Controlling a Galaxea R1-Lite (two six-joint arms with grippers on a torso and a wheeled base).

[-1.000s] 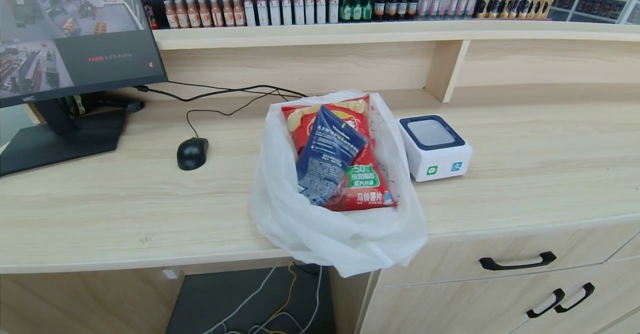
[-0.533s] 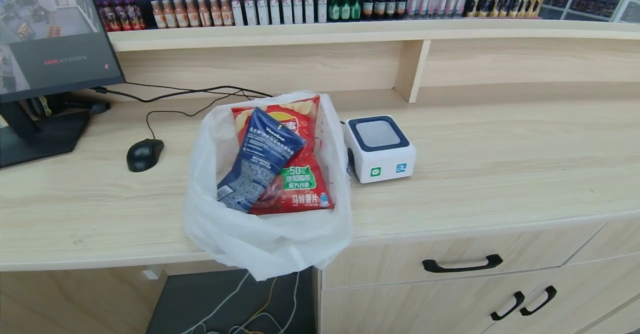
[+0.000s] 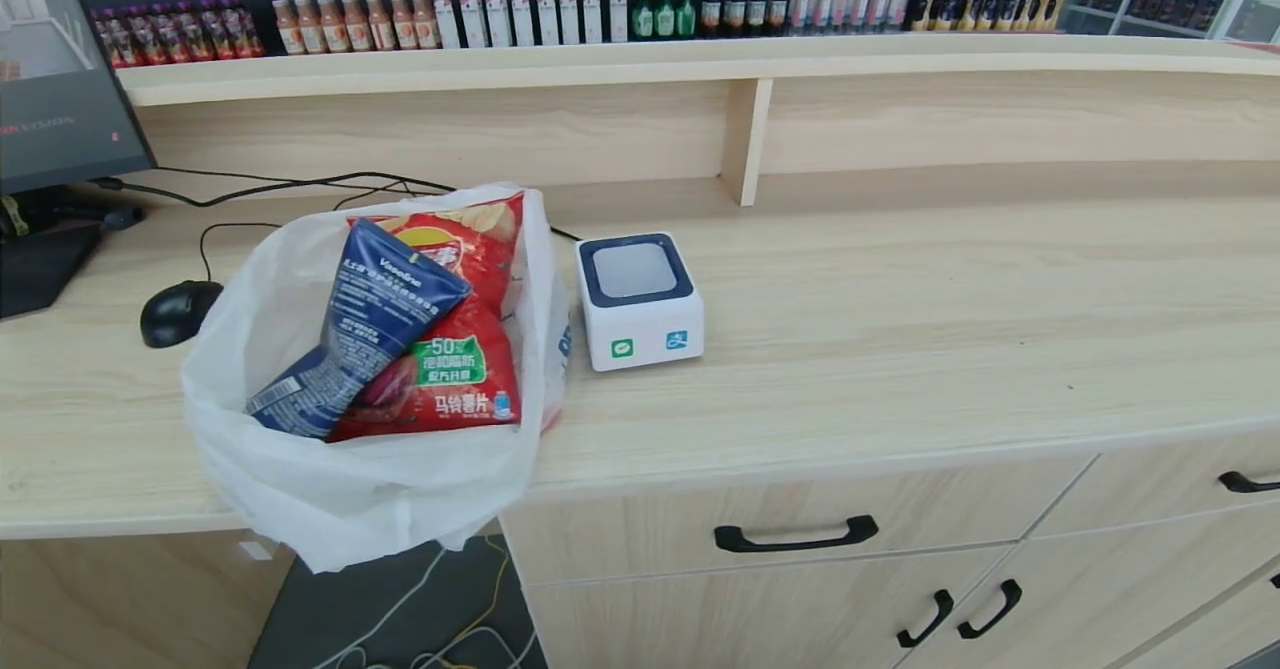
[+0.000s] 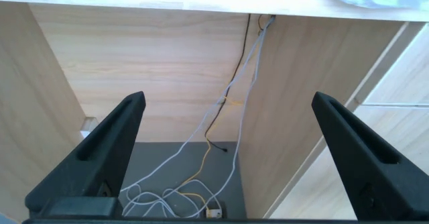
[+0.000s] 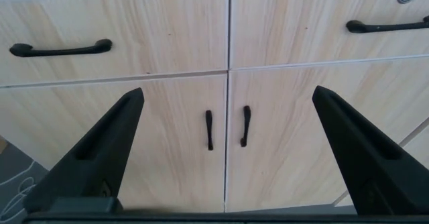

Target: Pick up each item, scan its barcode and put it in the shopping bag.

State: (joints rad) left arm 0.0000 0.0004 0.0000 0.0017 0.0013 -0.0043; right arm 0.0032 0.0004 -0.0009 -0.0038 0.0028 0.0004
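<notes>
A white plastic shopping bag (image 3: pixel 340 489) sits open at the counter's front left, hanging a little over the edge. Inside it a red chip bag (image 3: pixel 455 349) lies under a dark blue snack bag (image 3: pixel 375 309). Just right of the bag stands the white barcode scanner (image 3: pixel 640 299) with a dark-rimmed window on top. My left gripper (image 4: pixel 228 143) is open, held low under the counter, facing loose cables (image 4: pixel 201 184) in the kneehole. My right gripper (image 5: pixel 228 147) is open too, held low in front of the cupboard doors (image 5: pixel 228 130), with nothing between its fingers.
A black mouse (image 3: pixel 178 312) and a monitor (image 3: pixel 60 99) stand at the counter's left, with cables (image 3: pixel 280 187) running behind. A raised shelf (image 3: pixel 640 54) at the back carries several bottles. Drawers with black handles (image 3: pixel 795 537) sit below the counter (image 3: pixel 950 329).
The head camera has swung to the right, so the bag, scanner and mouse appear farther left in the picture. Nothing on the counter has moved.
</notes>
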